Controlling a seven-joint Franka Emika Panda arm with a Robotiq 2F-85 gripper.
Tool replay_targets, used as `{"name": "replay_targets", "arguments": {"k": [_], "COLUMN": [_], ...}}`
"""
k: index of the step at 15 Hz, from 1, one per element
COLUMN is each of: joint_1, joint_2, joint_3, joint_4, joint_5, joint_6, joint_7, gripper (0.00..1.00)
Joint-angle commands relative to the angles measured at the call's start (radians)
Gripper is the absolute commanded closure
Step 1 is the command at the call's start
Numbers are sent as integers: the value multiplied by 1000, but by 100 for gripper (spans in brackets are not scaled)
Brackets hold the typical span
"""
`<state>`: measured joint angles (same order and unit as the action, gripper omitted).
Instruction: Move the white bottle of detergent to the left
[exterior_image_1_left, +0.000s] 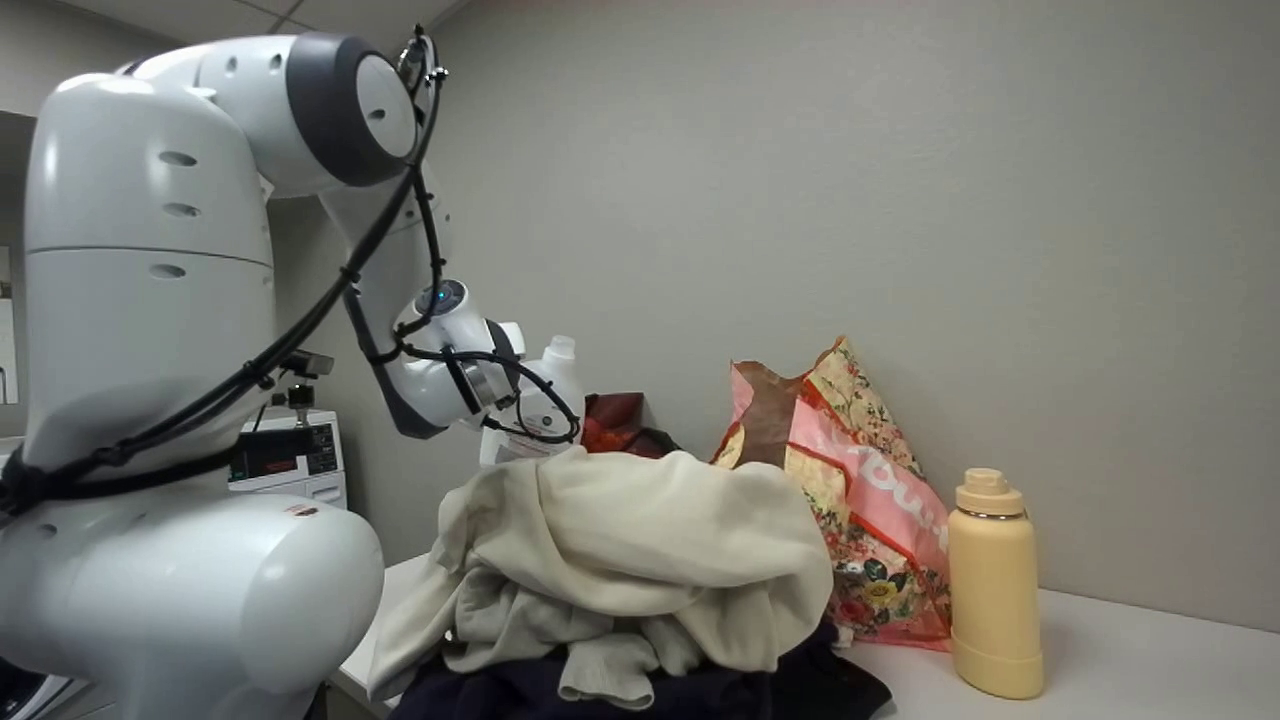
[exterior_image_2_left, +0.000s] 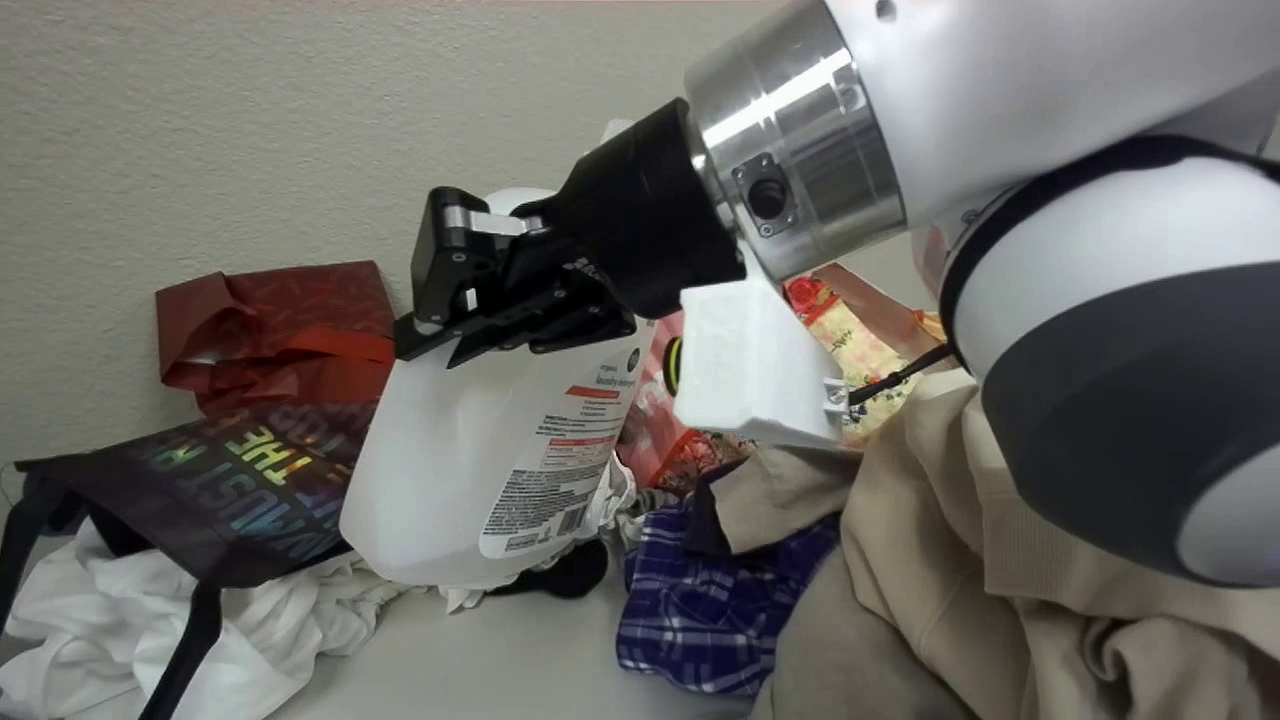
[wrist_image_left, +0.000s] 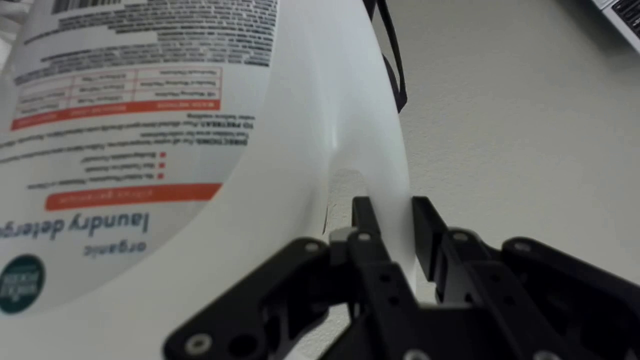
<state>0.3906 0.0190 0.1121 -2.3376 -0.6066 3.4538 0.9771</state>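
I have the white bottle of detergent (exterior_image_2_left: 430, 460) by its handle (wrist_image_left: 389, 182), the claw (wrist_image_left: 392, 215) clenched on it. In an exterior view a black tote (exterior_image_2_left: 230, 490) lies just beside the bottle at nine o'clock, white cloth (exterior_image_2_left: 275, 630) at eight, plaid cloth (exterior_image_2_left: 705, 610) at four. In an exterior view a cream sweatshirt (exterior_image_1_left: 660, 520) at five hides the bottle's base; a pale-yellow bottle (exterior_image_1_left: 995, 590) stands on the desk (exterior_image_1_left: 1150, 660) at four.

A black gripper (wrist_image_left: 392, 215) clamps the handle (wrist_image_left: 387, 175) of the white bottle of detergent (wrist_image_left: 290, 150), one finger (wrist_image_left: 365, 215) through the grip opening. The label (wrist_image_left: 150, 125), reading "organic" and "laundry," appears upside down in the wrist view; a dark strap (wrist_image_left: 400, 94) borders the bottle against a gray wall (wrist_image_left: 500, 165).
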Motion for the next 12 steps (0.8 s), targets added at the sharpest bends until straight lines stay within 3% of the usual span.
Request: {"name": "replay_targets", "arguments": {"k": [1,12], "joint_1": [-1,-56], "joint_2": [22,166], "joint_3": [12,37], "joint_4": [63,140], "joint_5": [21,82], "joint_6": [0,2], "joint_7": [-96,-270], "gripper": [94,94]}}
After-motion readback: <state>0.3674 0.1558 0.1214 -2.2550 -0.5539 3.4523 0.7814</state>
